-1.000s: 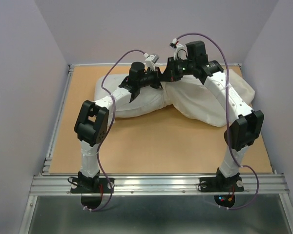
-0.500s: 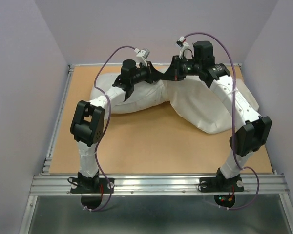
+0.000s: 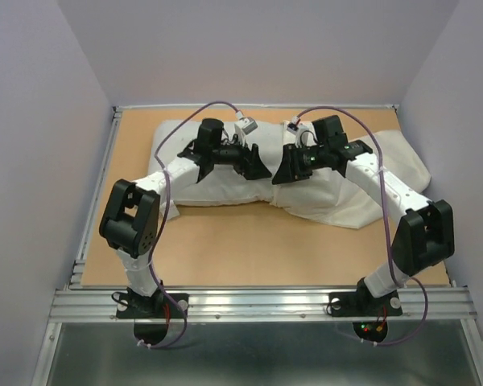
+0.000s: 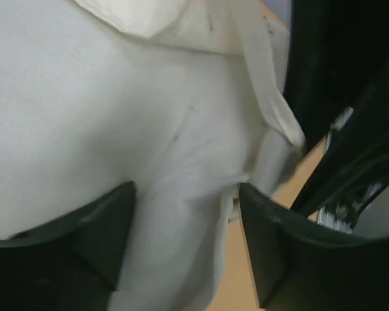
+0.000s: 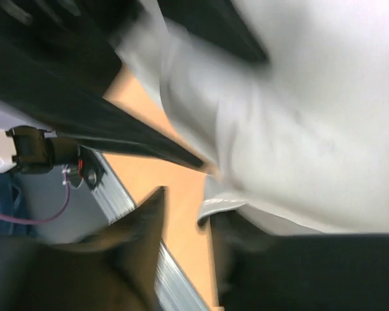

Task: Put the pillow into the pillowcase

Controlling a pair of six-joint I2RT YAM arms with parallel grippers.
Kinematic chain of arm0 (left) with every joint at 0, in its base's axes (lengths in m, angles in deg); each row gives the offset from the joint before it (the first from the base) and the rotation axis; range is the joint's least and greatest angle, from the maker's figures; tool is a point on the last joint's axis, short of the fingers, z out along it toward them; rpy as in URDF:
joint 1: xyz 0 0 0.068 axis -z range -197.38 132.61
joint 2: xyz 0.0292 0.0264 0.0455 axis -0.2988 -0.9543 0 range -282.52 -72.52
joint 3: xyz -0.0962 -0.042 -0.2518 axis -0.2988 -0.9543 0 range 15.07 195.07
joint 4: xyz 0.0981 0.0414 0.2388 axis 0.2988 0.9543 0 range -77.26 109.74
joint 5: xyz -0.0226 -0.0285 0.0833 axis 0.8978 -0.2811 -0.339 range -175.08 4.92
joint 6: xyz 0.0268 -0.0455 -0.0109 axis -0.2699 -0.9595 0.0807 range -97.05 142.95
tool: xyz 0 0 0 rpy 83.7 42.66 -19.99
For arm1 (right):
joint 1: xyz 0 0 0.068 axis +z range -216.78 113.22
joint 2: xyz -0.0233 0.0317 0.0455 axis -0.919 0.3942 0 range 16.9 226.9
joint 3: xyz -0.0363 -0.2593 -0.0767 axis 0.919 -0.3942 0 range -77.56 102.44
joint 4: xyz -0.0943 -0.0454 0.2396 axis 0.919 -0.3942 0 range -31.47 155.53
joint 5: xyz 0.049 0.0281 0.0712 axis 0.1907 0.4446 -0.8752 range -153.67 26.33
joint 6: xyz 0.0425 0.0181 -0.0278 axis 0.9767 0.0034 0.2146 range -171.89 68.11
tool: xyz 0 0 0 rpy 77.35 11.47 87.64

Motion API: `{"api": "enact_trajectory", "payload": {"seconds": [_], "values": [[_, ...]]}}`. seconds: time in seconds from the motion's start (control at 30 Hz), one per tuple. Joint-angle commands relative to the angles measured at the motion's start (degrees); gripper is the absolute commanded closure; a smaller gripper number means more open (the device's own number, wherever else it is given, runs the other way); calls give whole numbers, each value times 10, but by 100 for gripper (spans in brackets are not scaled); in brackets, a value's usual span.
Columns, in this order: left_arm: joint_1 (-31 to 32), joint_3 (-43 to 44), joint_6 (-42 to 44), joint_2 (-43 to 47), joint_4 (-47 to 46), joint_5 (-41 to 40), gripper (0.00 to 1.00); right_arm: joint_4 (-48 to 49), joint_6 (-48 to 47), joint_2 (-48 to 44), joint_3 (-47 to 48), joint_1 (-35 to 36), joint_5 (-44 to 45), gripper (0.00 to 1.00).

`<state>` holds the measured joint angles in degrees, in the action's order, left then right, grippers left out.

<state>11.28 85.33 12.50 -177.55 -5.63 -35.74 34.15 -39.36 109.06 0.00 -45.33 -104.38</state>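
The greyish-white pillow [image 3: 217,186] lies puffy at the back left of the table. The cream pillowcase [image 3: 404,163] spreads to its right, and the two meet in the middle. My left gripper [image 3: 256,165] and right gripper [image 3: 283,173] face each other over that junction. In the left wrist view the left gripper [image 4: 187,194] is open, with pillow [image 4: 84,97] fabric loose between its fingers and the cream pillowcase [image 4: 149,16] edge above. In the right wrist view the right gripper [image 5: 189,207] is open. Table shows in its gap, and the pillowcase [image 5: 311,97] hem rests on one fingertip [image 5: 230,227].
The orange table top [image 3: 225,241] stretches in front of the fabric. A metal rail [image 3: 258,301] runs along the near edge by the arm bases, and another frame rail [image 3: 97,209] lines the left side. Lavender walls close in on three sides.
Both arms have come down from a raised hold at the back. Both grippers have opened and let go, and the fabric has dropped and spread flatter on the table.
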Motion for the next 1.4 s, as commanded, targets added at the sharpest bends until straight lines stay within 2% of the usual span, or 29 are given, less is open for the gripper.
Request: {"api": "enact_trajectory", "payload": {"seconds": [0.0,0.03,0.07,0.1,0.13,0.2,0.27,0.33,0.43,0.5,0.53,0.6,0.73,0.83,0.87,0.93,0.97,1.0,1.03,1.07,1.13,1.2,1.23,1.37], "values": [[-68,92,183,95,211,95,1,-27,-48,-73,-14,3,-2,47],[-96,127,231,94,345,97,1,-38,-58,-75,0,2,12,39],[-109,163,337,79,410,107,1,-47,-58,-78,47,-1,49,25],[-123,234,374,69,506,107,1,-47,-58,-73,71,-7,63,20],[-145,264,395,57,526,102,1,-47,-58,-58,137,-8,80,16],[-165,338,410,24,541,94,1,-47,-55,-31,200,-15,120,15],[-176,375,402,-15,513,43,1,-47,-64,22,272,-16,149,14],[-179,427,389,-47,469,16,1,-47,-73,65,304,-18,207,14],[-181,536,392,-142,474,-12,1,-50,-89,151,356,-19,290,18],[-181,622,390,-240,486,-14,1,-60,-92,213,391,-19,331,22],[-181,642,388,-241,484,-14,1,-60,-94,227,397,-21,342,22],[-180,669,393,-285,467,-15,1,-60,-98,259,396,-22,361,22],[-170,641,410,-313,441,-21,1,-59,-99,292,376,-22,355,24],[-157,611,451,-321,465,-31,1,-57,-100,295,367,-21,331,37],[-149,604,476,-325,495,-17,1,-56,-99,297,366,-21,312,47],[-140,602,496,-330,527,-1,2,-55,-95,296,369,-21,282,58],[-135,601,504,-332,542,21,11,-55,-92,294,371,-20,267,68],[-126,601,520,-333,555,32,27,-54,-86,292,382,-20,231,69],[-118,600,524,-330,569,55,67,-54,-70,292,399,-19,188,71],[-114,600,526,-326,570,64,83,-53,-63,292,400,-19,187,72],[-110,591,501,-308,539,93,100,-49,-47,287,429,-8,151,77],[-107,570,470,-262,489,109,100,-45,-29,284,448,-3,123,78],[-106,536,423,-244,418,114,100,-40,-9,283,467,0,118,77],[-105,502,371,-191,331,145,100,-36,17,285,496,1,123,78]]}}
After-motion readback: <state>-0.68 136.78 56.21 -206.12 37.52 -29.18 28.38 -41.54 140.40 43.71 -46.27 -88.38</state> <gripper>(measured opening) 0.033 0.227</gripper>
